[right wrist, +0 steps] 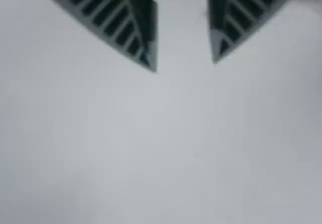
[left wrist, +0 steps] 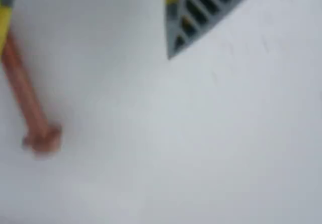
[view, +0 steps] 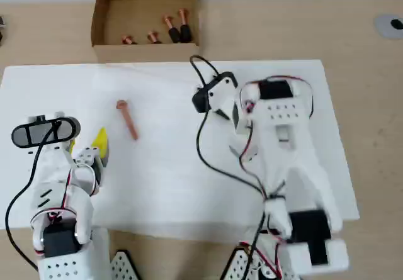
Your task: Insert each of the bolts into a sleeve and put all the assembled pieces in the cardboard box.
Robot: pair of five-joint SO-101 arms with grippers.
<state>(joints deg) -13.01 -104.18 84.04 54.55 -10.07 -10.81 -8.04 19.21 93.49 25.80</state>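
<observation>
While the 1 copper-coloured metal bolt [view: 127, 119] lies loose on the white sheet [view: 189, 192], centre your left gripper [left wrist: 85, 43] (fingers apart) across its shaft before closing; the right gripper [right wrist: 183, 63] gapes empty.

Coppery metal bolt [view: 128, 121], matt white paper sheet [view: 164, 173], plain cardboard box [view: 99, 17], smooth wood-look table [view: 368, 97].

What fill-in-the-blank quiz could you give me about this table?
The lone copper bolt lies on the ___ sheet.
The ___ box holds several copper pieces.
The right end effector is open and grips ___.
Missing words: white; cardboard; nothing.
</observation>
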